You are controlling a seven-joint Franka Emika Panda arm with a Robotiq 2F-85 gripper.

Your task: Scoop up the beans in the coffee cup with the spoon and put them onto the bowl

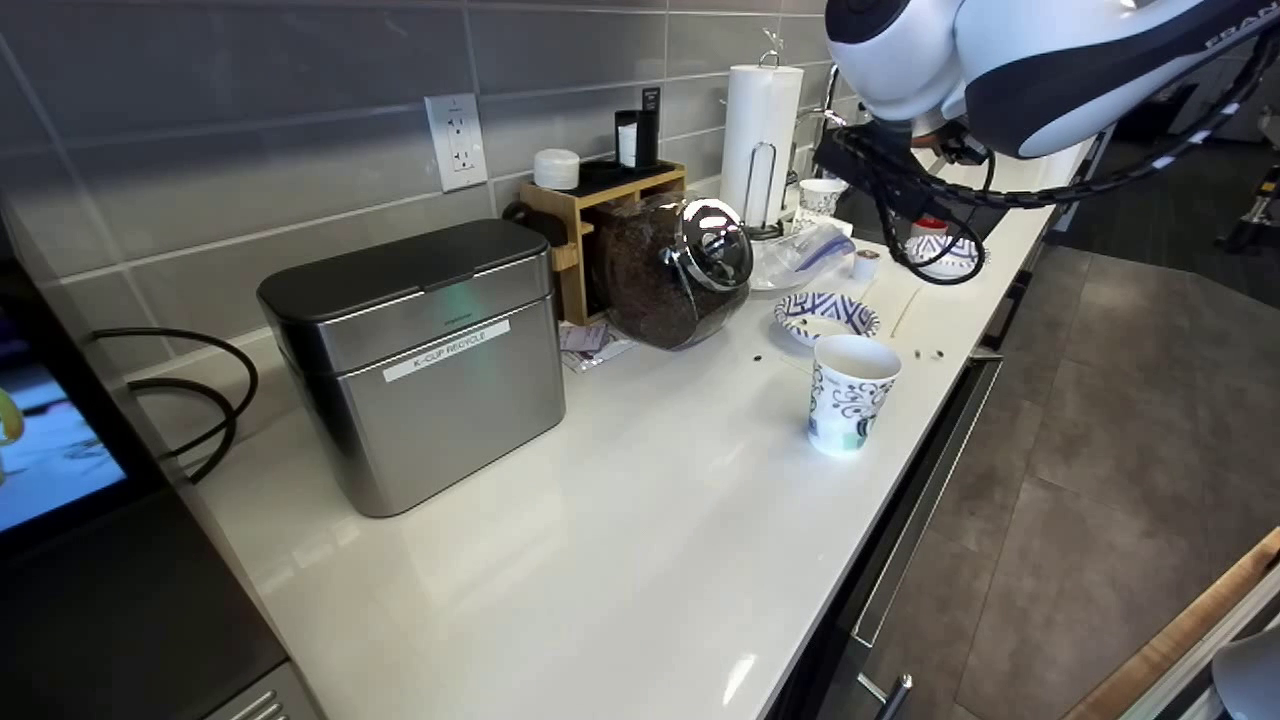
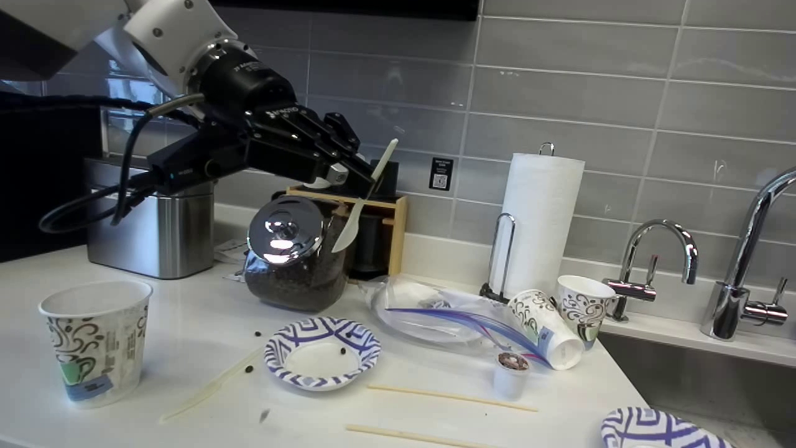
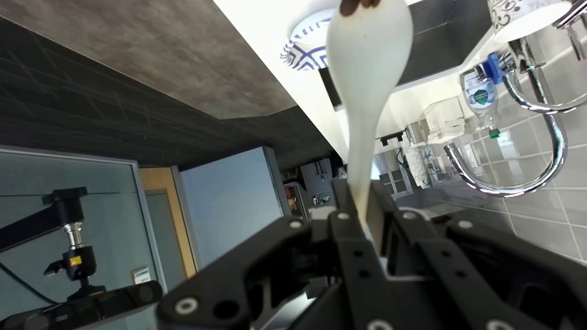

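Observation:
My gripper (image 2: 373,180) is shut on the handle of a pale plastic spoon (image 2: 350,229), which slants with its scoop end down, well above the counter. In the wrist view a few dark beans (image 3: 350,6) show at the far end of the spoon (image 3: 369,50), cut by the frame edge. The coffee cup (image 2: 96,354) stands upright, apart from the gripper; its bottom inside is hidden. Beyond it in an exterior view is the bowl (image 1: 850,314). A bean (image 2: 342,351) lies in the bowl (image 2: 368,359), which sits lower in the picture than the spoon.
Loose beans (image 2: 249,369) and a plastic knife (image 2: 208,391) lie beside the bowl. Around it are a glass jar (image 2: 295,280), wooden sticks (image 2: 453,397), a small pod (image 2: 511,376), a plastic bag (image 2: 429,314), more cups (image 2: 547,326) and another patterned bowl (image 2: 662,426).

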